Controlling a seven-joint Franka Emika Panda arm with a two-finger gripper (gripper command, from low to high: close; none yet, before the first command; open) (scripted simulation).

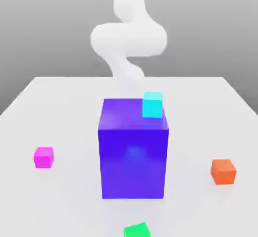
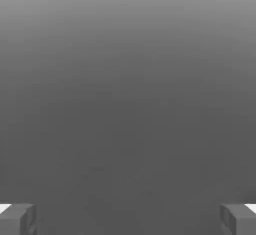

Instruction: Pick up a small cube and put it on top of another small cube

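Note:
The small cube, bright magenta-pink, rests on the white table at the exterior view's left, apart from everything else. The white arm curls up behind the big blue-violet cube, far from the small cube. In the hand view my gripper is open, its two grey fingertips standing wide apart with nothing between them, facing a plain grey backdrop.
A small cyan cube sits at the big cube's upper far right corner; I cannot tell whether it rests on it or behind it. A small orange cube lies at the right. A green cube is at the near edge.

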